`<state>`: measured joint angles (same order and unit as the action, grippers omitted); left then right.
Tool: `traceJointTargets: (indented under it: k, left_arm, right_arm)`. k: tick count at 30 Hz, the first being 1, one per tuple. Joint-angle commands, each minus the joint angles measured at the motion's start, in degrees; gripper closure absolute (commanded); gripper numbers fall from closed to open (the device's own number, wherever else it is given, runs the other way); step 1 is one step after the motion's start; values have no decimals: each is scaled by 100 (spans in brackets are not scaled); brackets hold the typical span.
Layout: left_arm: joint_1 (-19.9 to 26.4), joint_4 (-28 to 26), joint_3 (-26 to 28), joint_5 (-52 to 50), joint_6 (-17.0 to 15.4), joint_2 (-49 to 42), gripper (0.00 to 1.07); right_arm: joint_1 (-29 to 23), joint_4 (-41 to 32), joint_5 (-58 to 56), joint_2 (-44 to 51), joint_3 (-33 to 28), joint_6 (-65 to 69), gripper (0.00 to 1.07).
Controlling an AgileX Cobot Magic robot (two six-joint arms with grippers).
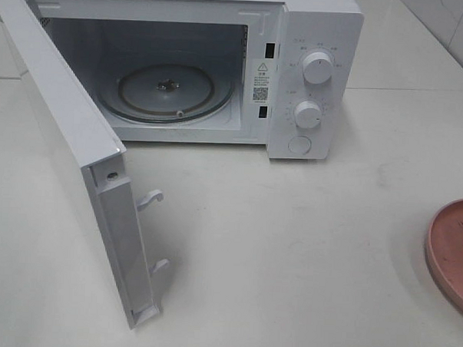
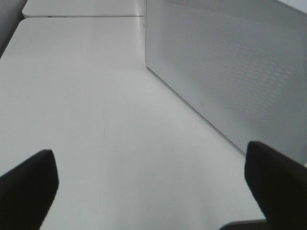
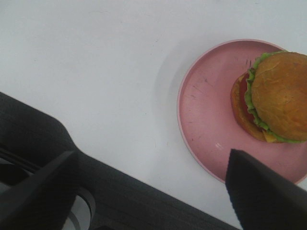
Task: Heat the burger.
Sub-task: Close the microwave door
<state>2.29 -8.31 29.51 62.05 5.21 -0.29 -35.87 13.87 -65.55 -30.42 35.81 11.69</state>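
Microwave (image 1: 221, 65) at the bench's (image 1: 290, 245) far edge, door (image 1: 71, 151) swung wide, glass turntable (image 1: 173, 92) bare. Burger (image 3: 276, 98) sits toward one side of a pink plate (image 3: 206, 120) at the bench's right edge. Left gripper (image 2: 148, 184) spread wide, holding nothing, beside the microwave's perforated side. Right gripper (image 3: 153, 184) spread wide above the plate's rim, holding nothing.

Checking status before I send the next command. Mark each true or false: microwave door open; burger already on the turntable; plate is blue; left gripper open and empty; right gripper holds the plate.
1. The white microwave door is open: true.
2. The golden-bun burger sits on the glass turntable: false, it is on the plate.
3. The round plate is blue: false, pink.
4. The left gripper is open, empty: true.
5. The right gripper holds the plate: false, open above it.
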Motion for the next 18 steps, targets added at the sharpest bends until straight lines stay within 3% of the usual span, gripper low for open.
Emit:
traceJointTargets:
  k: [1,5,15,18]
  left_arm:
    - [17,6,0,-74,-40,-34,9]
    - [17,6,0,-74,-40,-34,9]
    - [17,6,0,-74,-40,-34,9]
    - [17,6,0,-74,-40,-34,9]
  right_arm:
    - [34,0,-132,579,-6,-63,29]
    - [201,-11,-138,819,-166,-63,30]
    - [1828,-46,321,1593,-464,-264,31]
    - [2068,-120,344,1753,-464,-275,31]
